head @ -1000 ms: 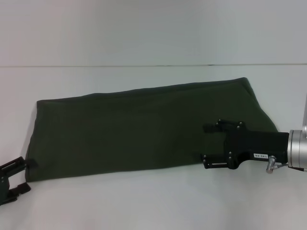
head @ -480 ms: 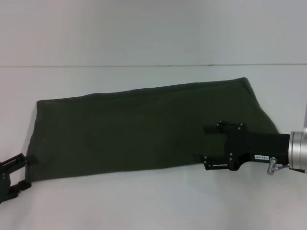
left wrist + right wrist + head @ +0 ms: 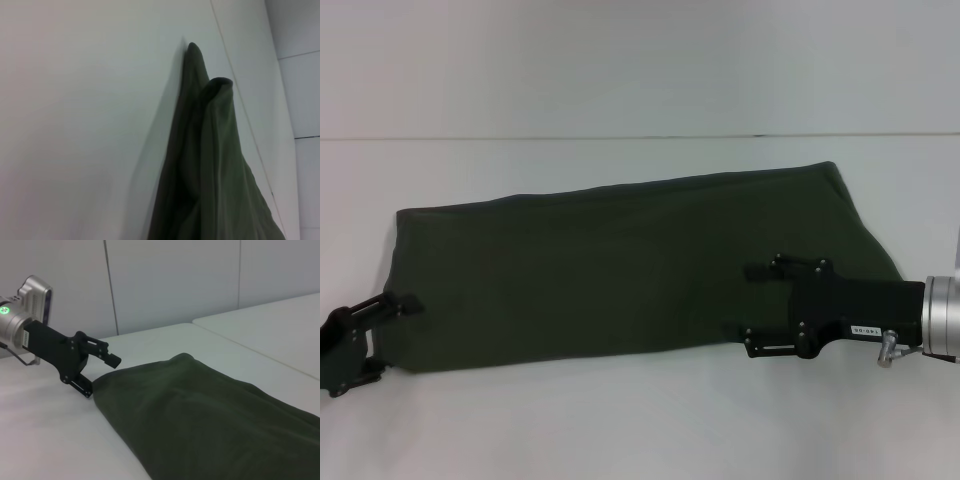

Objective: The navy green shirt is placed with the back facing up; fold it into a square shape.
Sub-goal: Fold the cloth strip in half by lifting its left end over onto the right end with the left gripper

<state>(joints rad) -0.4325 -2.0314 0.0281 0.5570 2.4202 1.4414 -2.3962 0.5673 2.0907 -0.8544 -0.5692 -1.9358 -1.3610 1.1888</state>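
The navy green shirt [image 3: 620, 265] lies flat on the white table [image 3: 620, 420] as a long band already folded lengthwise, running from about 9 o'clock to 2 o'clock in the head view, with its plain side up.

At its 9 o'clock end sits the left gripper [image 3: 382, 335]. A second ago it was lower and just off the near corner; now it has risen and pushed inward, so one finger lies over the cloth edge and the other stays at table level below the corner. The jaws stand wide around that edge, not yet closed. The right wrist view confirms this: the left gripper [image 3: 97, 372] straddles the shirt's end [image 3: 200, 410] with its fingers spread.

At 4 o'clock, the right gripper [image 3: 752, 308] rests over the other end, unmoved in the last second, with its fingers wide apart above the fabric and gripping nothing.

I judge that the left side is setting up a pinch, so the ends can be folded across toward a square.
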